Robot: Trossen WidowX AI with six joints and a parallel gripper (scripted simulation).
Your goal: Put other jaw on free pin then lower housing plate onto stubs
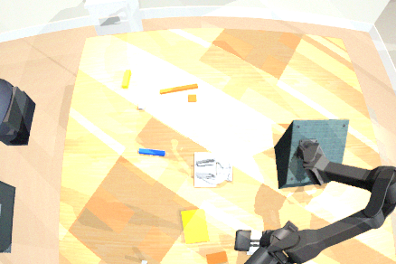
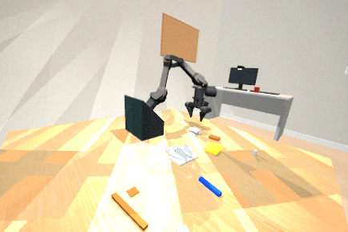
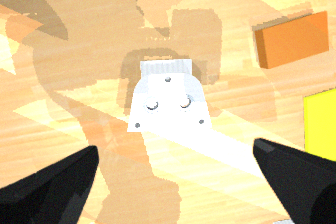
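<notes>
The white base (image 1: 198,183) (image 2: 183,162) lies flat on the table. Two pale jaws, one (image 1: 205,164) and the other (image 1: 207,177), lie side by side on it, fingers pointing the same way. Glare hides whether their teeth mesh and how they sit on the pins. The white housing plate (image 2: 194,130) (image 3: 165,92) lies apart from the base, with two round fittings and small dark holes on top. In the top view the hand mostly covers it. My gripper (image 2: 196,117) (image 3: 177,149) is wide open and empty, above the table near the plate.
A yellow slab (image 1: 195,226) (image 2: 214,148) (image 3: 327,122) and an orange block (image 1: 216,258) (image 2: 214,137) (image 3: 295,40) lie near the housing plate. A blue rod (image 1: 152,152) (image 2: 210,187) lies beyond the base. A dark wedge-shaped box (image 1: 286,158) (image 2: 137,117) stands by the arm.
</notes>
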